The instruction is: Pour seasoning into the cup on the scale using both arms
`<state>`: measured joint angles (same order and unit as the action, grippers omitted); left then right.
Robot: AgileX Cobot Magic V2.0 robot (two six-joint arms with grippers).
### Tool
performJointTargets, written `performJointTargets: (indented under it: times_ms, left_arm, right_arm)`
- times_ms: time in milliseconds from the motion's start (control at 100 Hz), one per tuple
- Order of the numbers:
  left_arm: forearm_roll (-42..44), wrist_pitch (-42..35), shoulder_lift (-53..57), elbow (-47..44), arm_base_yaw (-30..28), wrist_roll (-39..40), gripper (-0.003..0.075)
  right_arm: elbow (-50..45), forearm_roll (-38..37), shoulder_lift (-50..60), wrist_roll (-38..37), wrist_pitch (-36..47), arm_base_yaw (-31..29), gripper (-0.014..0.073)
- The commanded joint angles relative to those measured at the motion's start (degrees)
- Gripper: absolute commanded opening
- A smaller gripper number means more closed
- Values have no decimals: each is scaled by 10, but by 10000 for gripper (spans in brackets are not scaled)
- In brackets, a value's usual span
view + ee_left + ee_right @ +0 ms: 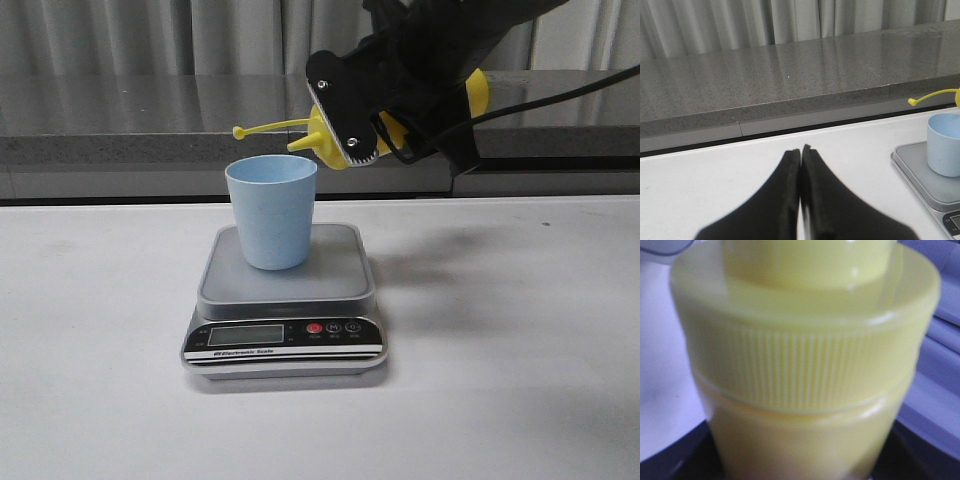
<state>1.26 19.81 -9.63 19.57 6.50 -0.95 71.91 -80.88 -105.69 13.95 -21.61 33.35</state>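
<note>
The light blue cup (271, 210) stands upright on the silver-grey scale (285, 300). My right gripper (385, 110) is shut on the yellow seasoning bottle (325, 137), held tipped almost level above and right of the cup. Its nozzle points left, just over the cup's rim, and the small tethered cap dangles off to the left. In the right wrist view the bottle (800, 365) fills the frame, ribbed collar up close. My left gripper (801, 150) is shut on nothing, high over the white table left of the scale (925, 175); the cup (945, 145) shows at that view's edge.
A grey stone ledge (120, 115) with curtains behind runs along the back of the white table (500, 380). The right arm's black cable (560, 100) trails off to the right.
</note>
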Motion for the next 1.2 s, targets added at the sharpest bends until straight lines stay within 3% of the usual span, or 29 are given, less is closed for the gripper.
performJointTargets:
  times_ms: [0, 460, 740, 1190]
  left_arm:
    - [1, -48, -7, 14, -1, 3, -18]
    - [1, -48, -7, 14, -1, 3, -18]
    - [1, -48, -7, 14, -1, 3, -18]
    - [1, -48, -7, 14, -1, 3, -18]
  right_arm:
    - [19, -31, 28, -11, -12, 1, 279]
    - [19, -33, 28, -12, -14, 1, 279]
    - [19, -25, 29, -65, -9, 1, 279]
    - [20, 255, 71, -66, 152, -48, 277]
